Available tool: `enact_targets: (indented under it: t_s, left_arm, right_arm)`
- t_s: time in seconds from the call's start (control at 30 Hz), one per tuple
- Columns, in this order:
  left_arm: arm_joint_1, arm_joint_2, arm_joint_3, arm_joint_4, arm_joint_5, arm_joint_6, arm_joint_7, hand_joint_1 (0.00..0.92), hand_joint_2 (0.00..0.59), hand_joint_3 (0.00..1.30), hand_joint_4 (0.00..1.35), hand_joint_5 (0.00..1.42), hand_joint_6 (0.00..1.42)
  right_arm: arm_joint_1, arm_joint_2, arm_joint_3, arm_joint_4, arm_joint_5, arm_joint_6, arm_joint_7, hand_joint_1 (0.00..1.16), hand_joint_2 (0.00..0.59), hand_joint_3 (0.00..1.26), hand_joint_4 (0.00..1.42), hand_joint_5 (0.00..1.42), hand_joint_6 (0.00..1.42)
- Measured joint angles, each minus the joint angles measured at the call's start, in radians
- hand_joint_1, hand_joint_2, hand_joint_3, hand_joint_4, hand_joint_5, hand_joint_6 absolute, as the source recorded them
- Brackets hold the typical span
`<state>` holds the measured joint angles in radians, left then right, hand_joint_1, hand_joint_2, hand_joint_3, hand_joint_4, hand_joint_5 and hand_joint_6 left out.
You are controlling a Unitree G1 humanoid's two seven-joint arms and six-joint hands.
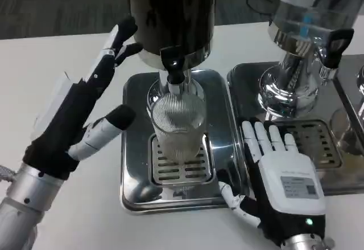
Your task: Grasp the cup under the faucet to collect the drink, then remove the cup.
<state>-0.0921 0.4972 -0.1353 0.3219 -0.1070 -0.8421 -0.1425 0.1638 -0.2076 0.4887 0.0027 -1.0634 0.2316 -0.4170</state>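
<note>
While lying flat, fingers spread, on the steel tray's (224, 147) front corner: right hand (282, 184), holding nothing. Farther back, ribbed clear cup (178, 126) upright on the grate under the black faucet (173, 63), contents unclear. Left hand (85, 110) open, raised beside the dark dispenser (172, 16).

Small label on right robot hand (286, 190), print perhaps too blurred.
</note>
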Motion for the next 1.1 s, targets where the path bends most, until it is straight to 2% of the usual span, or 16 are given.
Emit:
enact_targets:
  t_s: [0.07, 0.1, 0.3, 0.53, 0.63, 0.73, 0.87, 1.1]
  left_arm:
    - [0.000, -0.018, 0.001, 0.000, -0.053, 0.018, -0.050, 0.000, 0.097, 0.00, 0.00, 0.10, 0.01]
    - [0.000, -0.041, 0.003, 0.000, -0.087, 0.032, -0.097, 0.000, 0.098, 0.00, 0.00, 0.10, 0.01]
    - [-0.044, -0.110, 0.011, 0.014, -0.115, 0.083, -0.209, 0.000, 0.099, 0.03, 0.00, 0.13, 0.05]
    - [-0.099, -0.161, 0.039, 0.047, -0.109, 0.091, -0.266, 0.000, 0.100, 0.05, 0.00, 0.13, 0.05]
    - [-0.106, -0.168, 0.045, 0.053, -0.099, 0.092, -0.279, 0.000, 0.104, 0.08, 0.00, 0.15, 0.06]
    - [-0.114, -0.177, 0.049, 0.053, -0.079, 0.098, -0.286, 0.000, 0.112, 0.15, 0.02, 0.23, 0.12]
    - [-0.130, -0.179, 0.063, 0.053, 0.005, 0.087, -0.261, 0.000, 0.112, 0.23, 0.09, 0.30, 0.20]
    - [-0.131, -0.168, 0.076, 0.038, 0.088, 0.053, -0.233, 0.000, 0.115, 0.27, 0.13, 0.33, 0.22]
  right_arm:
    - [-0.001, 0.000, 0.000, 0.004, 0.001, 0.000, 0.000, 0.27, 0.391, 0.00, 0.00, 0.00, 0.00]
    - [-0.002, 0.000, 0.000, 0.008, 0.004, -0.004, 0.000, 0.27, 0.391, 0.00, 0.00, 0.00, 0.00]
    - [-0.007, 0.002, 0.000, 0.026, 0.011, -0.014, 0.000, 0.28, 0.397, 0.00, 0.00, 0.00, 0.00]
    - [-0.006, 0.008, -0.005, 0.027, 0.028, -0.014, 0.000, 0.29, 0.400, 0.00, 0.00, 0.00, 0.00]
    - [-0.004, 0.009, -0.004, 0.027, 0.029, -0.014, 0.000, 0.29, 0.403, 0.00, 0.00, 0.00, 0.00]
    - [-0.004, 0.011, -0.005, 0.027, 0.030, -0.013, 0.000, 0.30, 0.407, 0.00, 0.00, 0.00, 0.00]
    - [-0.004, 0.012, -0.005, 0.027, 0.031, -0.012, 0.000, 0.30, 0.409, 0.00, 0.00, 0.00, 0.00]
    - [-0.004, 0.011, -0.007, 0.030, 0.044, -0.012, 0.000, 0.31, 0.410, 0.00, 0.00, 0.00, 0.00]
